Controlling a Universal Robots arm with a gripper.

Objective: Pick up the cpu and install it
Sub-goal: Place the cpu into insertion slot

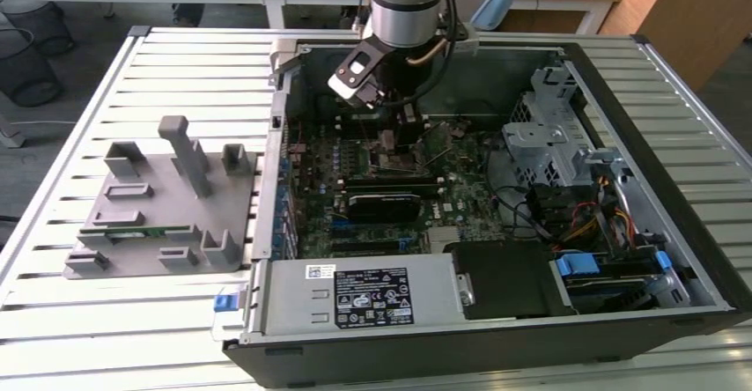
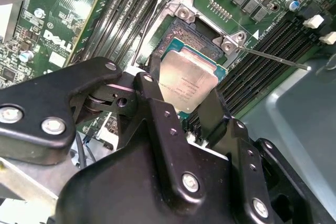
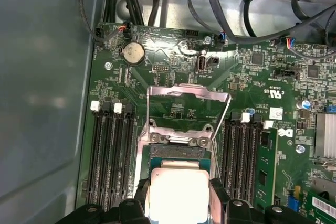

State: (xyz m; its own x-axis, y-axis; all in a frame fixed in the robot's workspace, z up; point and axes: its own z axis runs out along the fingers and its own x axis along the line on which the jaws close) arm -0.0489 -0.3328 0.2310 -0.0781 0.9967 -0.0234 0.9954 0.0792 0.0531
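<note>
The cpu (image 2: 187,80), a flat square chip with a silver top, sits between my gripper's (image 2: 182,85) two black fingers (image 2: 154,85), which are shut on its opposite edges. It hangs slightly tilted just over the open socket (image 2: 185,31) on the green motherboard (image 2: 68,24). In the first wrist view the cpu (image 3: 176,195) is again flanked by the fingers (image 3: 140,195), with the socket's metal load frame (image 3: 189,94) swung up behind it. In the exterior view the gripper (image 1: 400,131) reaches down into the open computer case (image 1: 658,259), over the board's middle.
Black memory slots (image 3: 110,150) run along both sides of the socket, and a thin metal lever (image 2: 273,59) sticks out beside it. Cables (image 3: 236,3) hang along the case wall. A grey holder (image 1: 165,206) with a green memory stick (image 1: 129,231) stands at the exterior view's left.
</note>
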